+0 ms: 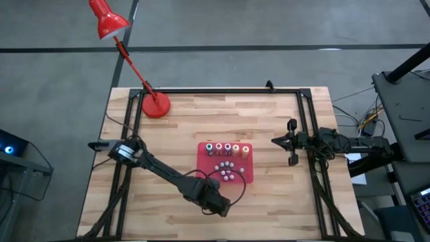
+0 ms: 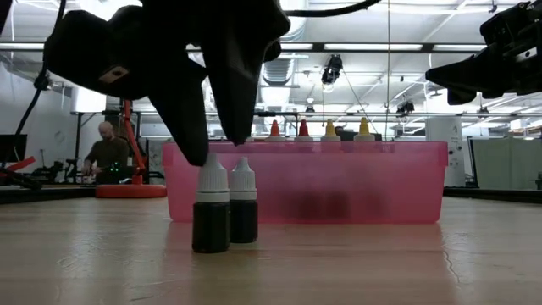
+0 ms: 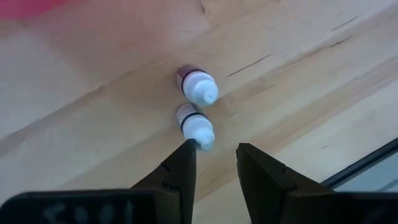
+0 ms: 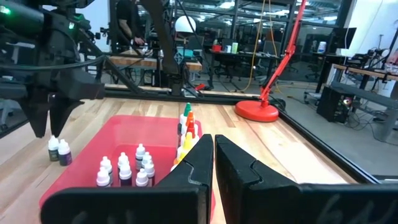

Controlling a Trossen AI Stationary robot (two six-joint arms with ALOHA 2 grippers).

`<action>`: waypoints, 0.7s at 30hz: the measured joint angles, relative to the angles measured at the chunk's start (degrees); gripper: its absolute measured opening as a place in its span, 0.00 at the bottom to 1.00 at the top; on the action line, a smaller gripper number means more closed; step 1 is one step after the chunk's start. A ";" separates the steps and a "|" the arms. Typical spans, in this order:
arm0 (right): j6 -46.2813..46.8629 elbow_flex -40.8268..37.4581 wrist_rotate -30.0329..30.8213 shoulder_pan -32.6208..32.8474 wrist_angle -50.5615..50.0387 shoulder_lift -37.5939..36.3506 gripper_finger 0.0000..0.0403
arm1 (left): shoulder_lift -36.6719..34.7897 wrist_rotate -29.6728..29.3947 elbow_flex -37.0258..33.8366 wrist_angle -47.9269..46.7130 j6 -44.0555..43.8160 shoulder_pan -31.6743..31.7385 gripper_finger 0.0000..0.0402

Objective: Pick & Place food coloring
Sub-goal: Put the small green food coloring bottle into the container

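The left pincer point(image 2: 222, 148) hangs just above two dark bottles point(image 2: 226, 206) standing side by side on the bench point(image 1: 175, 134), at about seven o'clock from the pink tray point(image 2: 356, 182); its fingers are parted and grasp nothing. More bottles point(image 1: 227, 148) stand in the tray. The right pincer point(image 1: 293, 142), clenched and empty, waits at three o'clock.

The desk point(image 1: 269, 128) is pale wooden planking edged by a black frame point(image 1: 222, 90). A shallow red tray point(image 1: 204, 168) sits near its middle. Two small dark bottles point(image 2: 220, 206) with white caps stand upright on the bare wood just beside the tray's front edge, next to each other. A red lamp's round base point(image 1: 156, 106) rests well apart from the tray, toward the far left corner.
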 joint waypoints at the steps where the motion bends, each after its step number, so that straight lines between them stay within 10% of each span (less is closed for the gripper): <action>1: 0.00 0.00 0.01 -0.02 -0.01 0.00 0.02 | 0.14 0.01 0.00 0.00 0.38 0.00 0.22; 21: 0.00 0.00 0.00 0.00 -0.02 0.00 0.02 | 0.23 3.11 -0.09 -1.54 8.42 1.05 0.22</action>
